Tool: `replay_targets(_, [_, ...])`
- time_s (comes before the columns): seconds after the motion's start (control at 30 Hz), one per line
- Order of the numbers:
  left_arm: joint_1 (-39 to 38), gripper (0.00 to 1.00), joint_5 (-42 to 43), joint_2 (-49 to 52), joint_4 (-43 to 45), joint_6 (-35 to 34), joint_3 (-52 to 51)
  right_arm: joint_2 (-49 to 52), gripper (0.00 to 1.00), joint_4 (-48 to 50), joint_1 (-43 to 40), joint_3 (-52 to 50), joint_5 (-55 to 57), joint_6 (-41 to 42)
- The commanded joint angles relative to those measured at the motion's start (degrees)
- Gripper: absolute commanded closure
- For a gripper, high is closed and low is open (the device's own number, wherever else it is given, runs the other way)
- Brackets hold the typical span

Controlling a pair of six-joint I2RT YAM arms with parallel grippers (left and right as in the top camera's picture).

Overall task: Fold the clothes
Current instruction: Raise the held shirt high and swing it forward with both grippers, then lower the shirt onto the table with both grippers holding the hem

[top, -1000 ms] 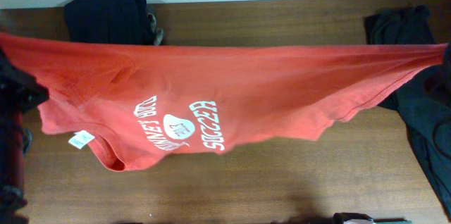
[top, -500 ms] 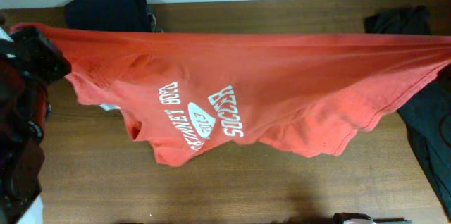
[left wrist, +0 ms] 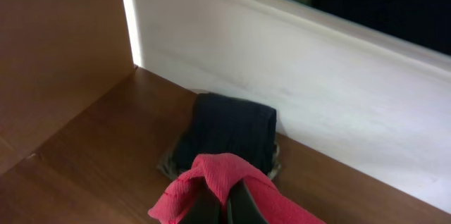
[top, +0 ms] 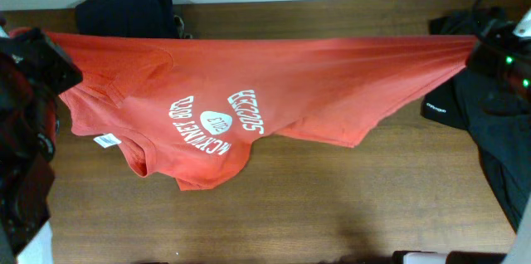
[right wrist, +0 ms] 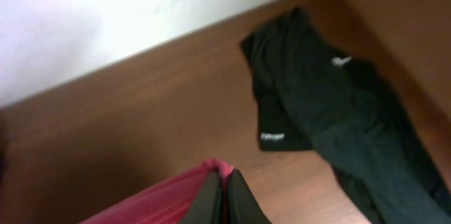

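Above the brown tabletop (top: 332,206), the orange-red T-shirt (top: 332,81) is stretched wide between the two hands. The left hand (left wrist: 224,206) is clenched on a bunch of the red cloth at the left end. In the left wrist view its two fingers are pressed together and the fabric is wrapped over them. The right hand (right wrist: 224,197) grasps the other end of the shirt at the far right, and its fingers are closed on a thin fold of cloth.

The upper edge of the shirt runs almost straight from one hand to the other. The rest hangs below it in a sagging shape, deeper on the left half. The white chest lettering (top: 211,121) faces up and is turned sideways. The small white neck tag (top: 105,140) shows at the lower left. Whether the low part touches the tabletop, I cannot tell.

A folded dark garment (top: 124,11) lies at the back left, partly behind the shirt. A black garment (top: 489,123) with a small white logo lies spread at the right side, near the right hand.
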Motion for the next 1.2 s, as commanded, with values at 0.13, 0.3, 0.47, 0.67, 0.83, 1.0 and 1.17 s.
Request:
replay_targets(0.13, [0.83,1.00,1.11,5.18,-1.55,0.02,0.42,5.70,0.96,-1.09,-0.48,0.48,-3.87,-0.83])
replay_targets(0.3, [0.83,1.00,1.79,10.56,-2.69,0.02,0.35,9.77,0.96,-1.11,-0.48,0.35,-6.84,-0.83])
replay_targets(0.47, [0.83,1.00,4.35,17.44,-3.02,0.02,0.35,14.95,0.96,-1.11,-0.44,0.33,-8.11,-0.81])
replay_targets(0.67, [0.83,1.00,4.61,25.70,-2.99,-0.63,0.35,21.20,0.96,-1.11,-0.44,0.33,-8.90,-0.81])
replay_targets(0.83, [0.83,1.00,7.02,31.63,-3.37,-0.63,0.35,25.94,0.96,-1.11,-0.37,0.33,-10.16,-0.83])
replay_targets(1.0, [0.68,1.00,7.80,36.61,-3.65,-1.07,0.35,30.97,0.96,-1.11,-0.37,0.22,-11.15,-0.83])
replay_targets(1.17, [0.28,1.00,9.03,41.13,-3.58,-1.09,0.35,35.82,0.96,-1.09,-0.37,0.11,-11.39,-0.83])
